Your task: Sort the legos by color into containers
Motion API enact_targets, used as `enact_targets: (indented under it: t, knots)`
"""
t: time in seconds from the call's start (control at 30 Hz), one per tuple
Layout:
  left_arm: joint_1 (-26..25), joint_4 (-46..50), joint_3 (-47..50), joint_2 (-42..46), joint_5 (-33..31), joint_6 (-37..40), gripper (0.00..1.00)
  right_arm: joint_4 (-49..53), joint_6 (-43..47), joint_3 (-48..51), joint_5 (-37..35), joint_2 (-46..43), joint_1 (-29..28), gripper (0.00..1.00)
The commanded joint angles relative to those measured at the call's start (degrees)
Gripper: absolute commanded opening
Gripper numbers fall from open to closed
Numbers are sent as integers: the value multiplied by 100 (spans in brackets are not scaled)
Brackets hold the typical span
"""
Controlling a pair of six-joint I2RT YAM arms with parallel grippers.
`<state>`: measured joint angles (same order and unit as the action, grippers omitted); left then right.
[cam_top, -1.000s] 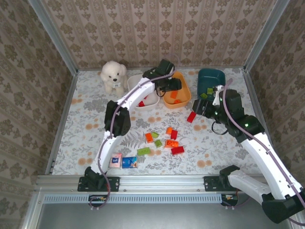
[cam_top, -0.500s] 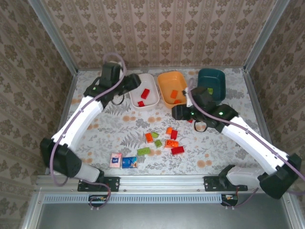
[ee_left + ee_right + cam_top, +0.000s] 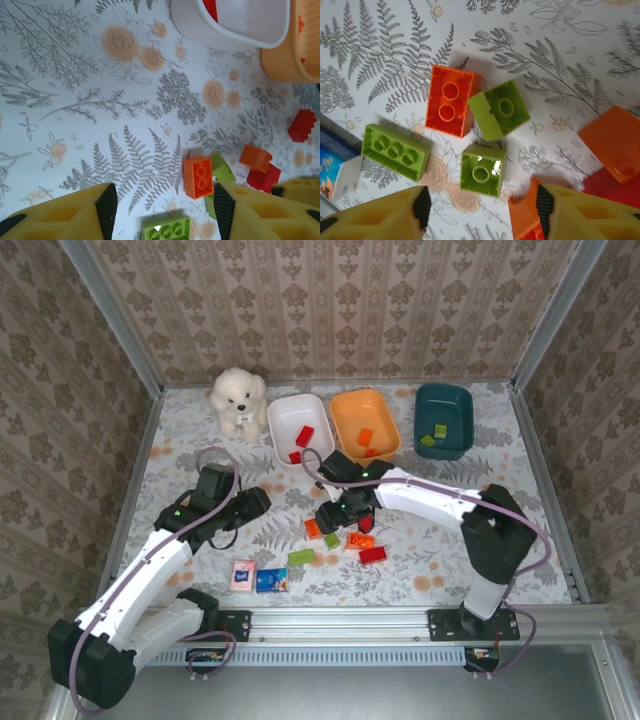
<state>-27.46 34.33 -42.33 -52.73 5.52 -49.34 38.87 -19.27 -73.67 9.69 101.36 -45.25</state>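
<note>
Loose legos lie mid-table: an orange brick (image 3: 313,528), small green ones (image 3: 331,540), a long green brick (image 3: 300,558), red bricks (image 3: 373,554). My right gripper (image 3: 330,518) hovers over this pile, open. In its wrist view a small green brick (image 3: 481,170) lies just ahead of the gap of the right gripper (image 3: 482,207). My left gripper (image 3: 252,502) is left of the pile, open and empty (image 3: 164,210), facing an orange brick (image 3: 197,176). At the back stand the white tray (image 3: 318,410), orange tray (image 3: 345,405) and teal tray (image 3: 455,395), each holding bricks of one colour.
A white plush dog (image 3: 238,400) sits at the back left by the white tray. Pink and blue packets (image 3: 258,578) lie near the front edge. Metal rails and patterned walls bound the table on all sides.
My left arm has swung back from the white tray to the near-left table. My right arm has moved from beside the teal tray down over the brick pile, its jaws narrowing.
</note>
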Motion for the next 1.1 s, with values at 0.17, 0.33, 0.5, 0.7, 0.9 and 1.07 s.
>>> enact_targets:
  t: [0.17,0.33,0.5,0.7,0.9,1.07]
  knots:
    - [-143,13,-174,-109,-112,-106,57,764,1132,-949,305,929,184,51]
    - [-223,-33,-223,-181,-121,-137,57,928,1326,-1251,280,1280,335,46]
    - [-294,-40,-240,-238,-160,-171,57,853,1324,-1369,471,1373,330,39]
    - [-374,-93,-239,-304,-209,-216,57,837,1252,-1377,639,1452,327,39]
    - [-409,-153,-269,-367,-209,-221,57,934,1247,-1406,476,1587,336,53]
    - [-417,-180,-318,-439,-196,-204,57,1031,1234,-1403,287,1710,470,50]
